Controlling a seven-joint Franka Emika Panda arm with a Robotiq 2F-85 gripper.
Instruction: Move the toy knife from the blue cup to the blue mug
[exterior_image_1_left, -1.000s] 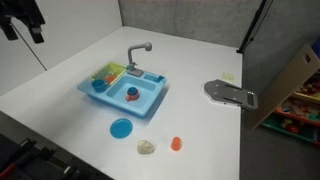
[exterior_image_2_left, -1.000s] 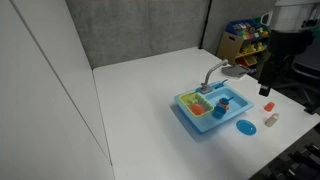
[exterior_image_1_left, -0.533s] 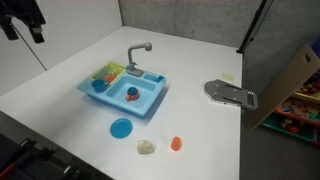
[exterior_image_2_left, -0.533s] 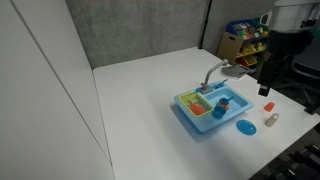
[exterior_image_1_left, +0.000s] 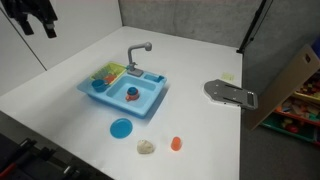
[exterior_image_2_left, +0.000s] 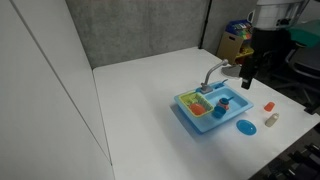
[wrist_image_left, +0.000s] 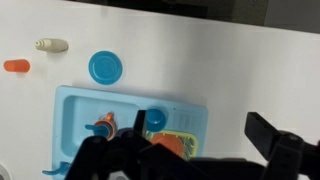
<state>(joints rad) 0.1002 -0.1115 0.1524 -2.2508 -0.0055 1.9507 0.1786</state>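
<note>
The blue toy sink (exterior_image_1_left: 150, 100) holds the blue cup (exterior_image_1_left: 131, 94) with a red-orange piece at its top; I cannot make out the toy knife as a shape. The plain blue mug (exterior_image_1_left: 98, 86) stands in the sink's other corner. The wrist view shows the cup (wrist_image_left: 103, 127) and the mug (wrist_image_left: 156, 119) from above. My gripper (wrist_image_left: 198, 121) is open and empty, high above the sink's rack end. It also shows in both exterior views (exterior_image_1_left: 35, 20) (exterior_image_2_left: 247, 75), well clear of the cup.
A flat blue disc (exterior_image_1_left: 121, 128), a beige piece (exterior_image_1_left: 147, 147) and an orange piece (exterior_image_1_left: 176, 144) lie on the white table beside the sink. A yellow rack (wrist_image_left: 170, 135) with an orange item sits in the sink. A grey plate (exterior_image_1_left: 230, 93) lies farther off.
The arm has moved toward the sink. The gripper has stayed open. The objects have not moved.
</note>
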